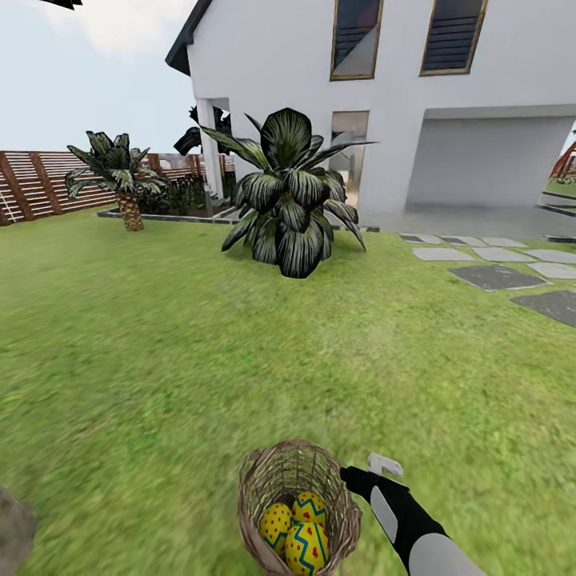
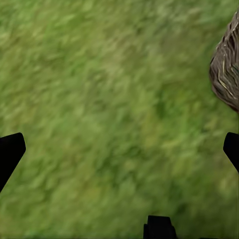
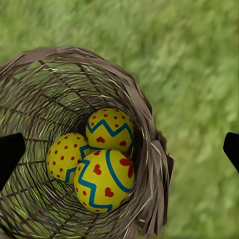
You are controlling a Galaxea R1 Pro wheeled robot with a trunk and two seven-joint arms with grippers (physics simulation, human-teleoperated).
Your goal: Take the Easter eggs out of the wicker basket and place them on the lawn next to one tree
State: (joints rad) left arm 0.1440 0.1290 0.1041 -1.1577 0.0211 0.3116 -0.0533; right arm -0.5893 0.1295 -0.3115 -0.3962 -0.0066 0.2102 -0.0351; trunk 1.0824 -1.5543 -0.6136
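i find no readable text, labels, brands, numbers or signs. the three yellow easter eggs [image 3: 99,159] in the round brown wicker basket [image 3: 149,149] carry blue zigzag bands, red dots and red hearts, no lettering. the white house wall [image 1: 280,56] bears no writing i can make out.

Round brown wicker basket [image 1: 298,504] was cut off by btm edge in head view; the lowest yellow zigzag egg [image 1: 307,549] too. Left wrist grass blurred.
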